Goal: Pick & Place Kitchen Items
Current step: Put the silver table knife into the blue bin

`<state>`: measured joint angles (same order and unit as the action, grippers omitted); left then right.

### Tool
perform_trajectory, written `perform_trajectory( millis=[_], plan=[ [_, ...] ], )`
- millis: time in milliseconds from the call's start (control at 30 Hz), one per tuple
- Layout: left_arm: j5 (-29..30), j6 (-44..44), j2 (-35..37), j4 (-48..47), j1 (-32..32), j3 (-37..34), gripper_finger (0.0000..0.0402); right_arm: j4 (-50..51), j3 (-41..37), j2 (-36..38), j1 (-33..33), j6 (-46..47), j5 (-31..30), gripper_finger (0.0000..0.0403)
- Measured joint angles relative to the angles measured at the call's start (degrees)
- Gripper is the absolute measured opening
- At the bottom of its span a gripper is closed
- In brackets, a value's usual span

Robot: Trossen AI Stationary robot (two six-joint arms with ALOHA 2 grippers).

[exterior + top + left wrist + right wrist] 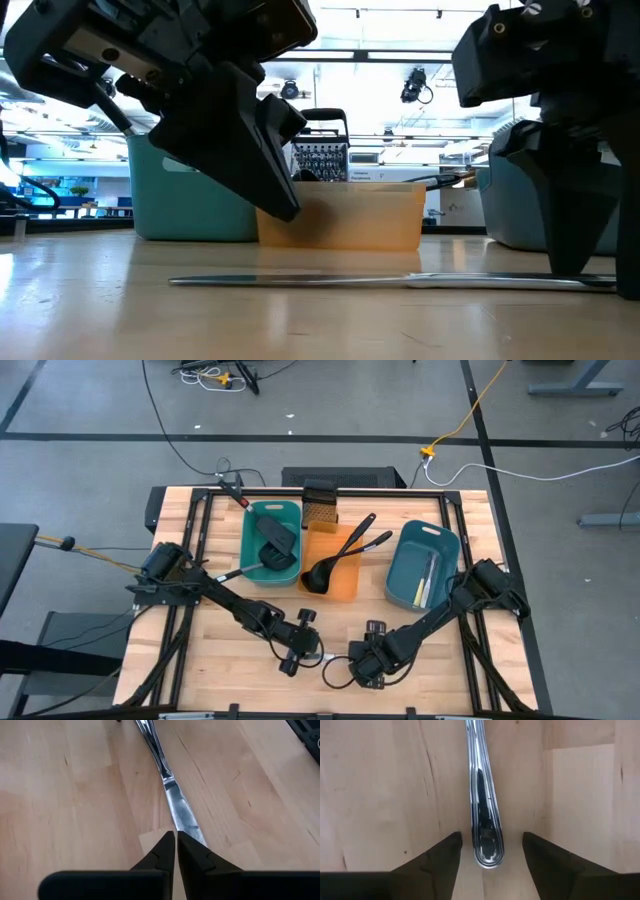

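The silver knife (400,282) lies flat, its blade tip hidden under the clenched left claw (176,842), its handle between the released right claw (490,845).

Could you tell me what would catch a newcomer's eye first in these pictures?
Probably the silvery knife lying flat on the bare wood at the table's near edge, with both grippers at it: the left gripper shut at its blade, the right gripper open astride its handle end. Behind stand three trays in a row: teal tray, orange tray, blue tray.

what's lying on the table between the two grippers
A silver knife lies flat between the left gripper and right gripper, clearest in the low view.
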<state>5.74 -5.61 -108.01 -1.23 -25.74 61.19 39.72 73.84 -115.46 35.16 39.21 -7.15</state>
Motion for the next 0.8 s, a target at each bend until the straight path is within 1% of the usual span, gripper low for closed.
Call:
perform_trajectory(
  millis=[133, 300, 433, 600, 667, 800],
  plan=[
    [0.00, -0.08, 0.02, -0.36, 0.00, 0.00, 0.0023, 0.15, -0.03, -0.09, -0.08, -0.89, 0.25, 0.0214],
    [0.00, -0.89, 0.02, -0.48, -0.17, 0.02, 0.0023, 0.03, -1.13, -0.11, -0.55, -1.63, 0.70, 0.0187],
    [-0.02, -1.20, 0.02, -0.78, -0.15, 0.04, 0.0023, -4.11, -4.26, 0.42, -0.84, -2.41, 1.56, 0.0155],
    [-0.02, -1.20, 0.07, -0.96, -0.15, 0.04, 0.0023, -4.35, -5.38, 0.72, -1.01, -2.37, 1.64, 0.0103],
    [-0.02, -1.20, 0.09, -0.96, -0.15, 0.04, 0.0023, -4.48, -5.38, 0.76, -1.01, -2.71, 1.96, 0.0088],
    [-0.02, -1.20, 0.11, -0.94, -0.15, 0.04, 0.0023, -4.59, -5.38, 0.76, -1.03, -2.99, 2.33, 0.0086]
  ],
)
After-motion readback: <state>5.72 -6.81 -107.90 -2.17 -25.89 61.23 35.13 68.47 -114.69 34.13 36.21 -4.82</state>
